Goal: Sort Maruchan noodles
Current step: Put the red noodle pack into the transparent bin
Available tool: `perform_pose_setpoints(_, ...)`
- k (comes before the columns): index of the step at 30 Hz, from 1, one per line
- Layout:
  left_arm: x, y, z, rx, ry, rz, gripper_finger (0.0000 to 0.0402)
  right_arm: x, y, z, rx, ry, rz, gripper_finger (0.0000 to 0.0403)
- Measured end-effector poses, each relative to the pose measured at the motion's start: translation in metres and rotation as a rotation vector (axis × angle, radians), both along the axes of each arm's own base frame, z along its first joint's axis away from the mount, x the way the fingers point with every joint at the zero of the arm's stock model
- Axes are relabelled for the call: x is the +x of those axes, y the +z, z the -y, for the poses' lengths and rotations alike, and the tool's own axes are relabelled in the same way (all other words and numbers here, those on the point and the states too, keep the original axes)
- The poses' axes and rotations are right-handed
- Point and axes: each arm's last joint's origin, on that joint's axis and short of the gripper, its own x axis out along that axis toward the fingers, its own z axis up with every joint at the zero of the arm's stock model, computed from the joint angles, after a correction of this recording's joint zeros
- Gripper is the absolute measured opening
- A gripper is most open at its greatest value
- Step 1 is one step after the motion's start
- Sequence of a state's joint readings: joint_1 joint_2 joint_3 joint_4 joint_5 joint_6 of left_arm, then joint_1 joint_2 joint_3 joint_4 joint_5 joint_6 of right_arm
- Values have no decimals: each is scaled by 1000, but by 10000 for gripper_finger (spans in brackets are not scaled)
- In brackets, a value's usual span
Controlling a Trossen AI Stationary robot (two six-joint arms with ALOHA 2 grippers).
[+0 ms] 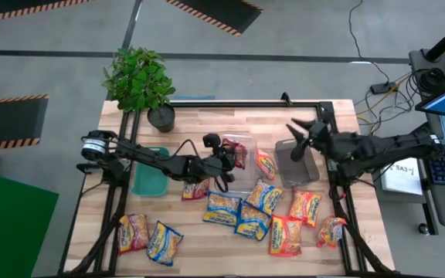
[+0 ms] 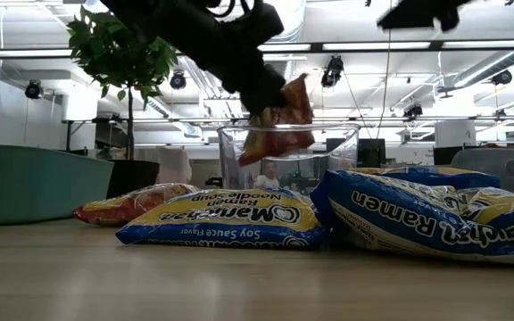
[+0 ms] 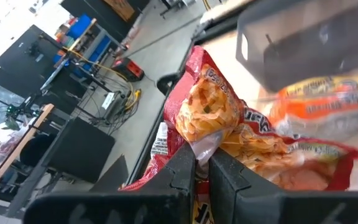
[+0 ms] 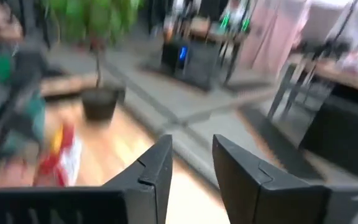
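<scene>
Crinkly red plastic is all the left gripper has: its fingers are pinched together on one edge of a red-edged packet, which hangs slack above the clear bin, just past table centre toward 12 o'clock. That thin hold is, in my judgement, the main risk: the film could slide out of the pinch, or the dangling packet could catch the bin's rim and fall outside it or nudge the light bin. The cable looping beside the left wrist might also snag. The right gripper hovers with its fingers parted and nothing between them, over the grey bin toward 2 o'clock; if both arms reach to the centre together they could collide. Counted from above, there are three bins: the teal bin at 9 o'clock, the clear one and the grey one. I count about eleven packets: the held one, one orange-red packet between the clear and grey bins, one partly hidden under the left arm, three yellow-and-blue ones clustered at 6 o'clock, three red-orange ones toward 4 o'clock, and two at 7 o'clock. Overlaps make that tally uncertain. One potted plant stands at 11 o'clock.
</scene>
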State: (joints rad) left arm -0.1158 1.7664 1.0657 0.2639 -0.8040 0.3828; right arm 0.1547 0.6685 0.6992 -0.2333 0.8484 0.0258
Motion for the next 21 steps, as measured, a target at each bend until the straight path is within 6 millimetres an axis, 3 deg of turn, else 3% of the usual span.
perform_pose_setpoints(4,-1,-2,0,16,-6,-34,8,-2,-9,0,5,3,-83,87)
perform_pose_setpoints(21,0,0,-2,-19,11,19,8,-3,-6,0,-10,3,-72,57)
